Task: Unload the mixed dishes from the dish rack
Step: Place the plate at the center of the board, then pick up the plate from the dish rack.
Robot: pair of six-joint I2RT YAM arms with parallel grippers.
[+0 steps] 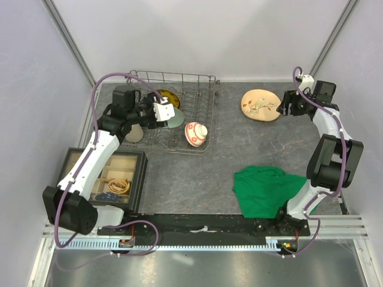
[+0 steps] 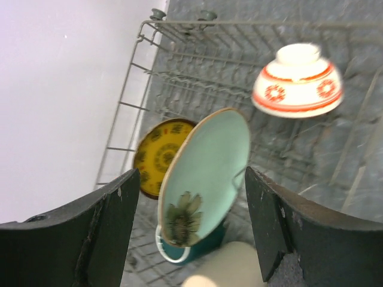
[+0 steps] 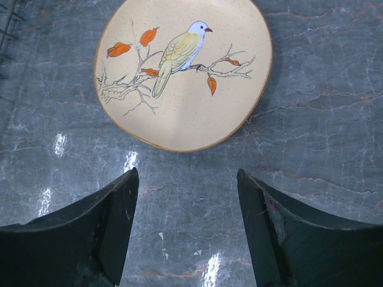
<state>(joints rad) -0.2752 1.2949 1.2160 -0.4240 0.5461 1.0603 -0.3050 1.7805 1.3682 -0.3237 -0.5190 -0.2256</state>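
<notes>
Where the two arms are bolted at the near edge of the table [image 1: 191, 179], a green cloth [image 1: 263, 190] lies crumpled beside the right arm's base. A black-framed tray [image 1: 139, 179] with small items in its compartments sits by the left arm.

Further back on the left stands the dish rack [image 1: 203, 104]. The red-and-white bowl [image 1: 195, 134] rests in its near right corner with its foot ring showing. The tall beige cup [image 1: 134, 134] sits at the rack's near left corner, partly under the arm; I cannot tell whether it is inside the wires.

The left gripper [image 2: 190, 179] hangs over the rack with its fingers spread wide and nothing clamped. In its wrist view the pale mint-green plate [image 2: 206, 173] stands on edge between the two fingers; contact cannot be made out. The dark green mug [image 2: 176, 248] sits at the plate's foot. The yellow-patterned plate [image 2: 160, 156] stands just behind it, near the rack's back wall.

Across the table on the far right, well apart from the rack, the cream plate [image 3: 182, 72] with a painted bird lies flat on the bare surface. The right gripper [image 3: 185, 197] hovers just beside it, fingers wide apart and empty, their tips short of the plate's rim.
</notes>
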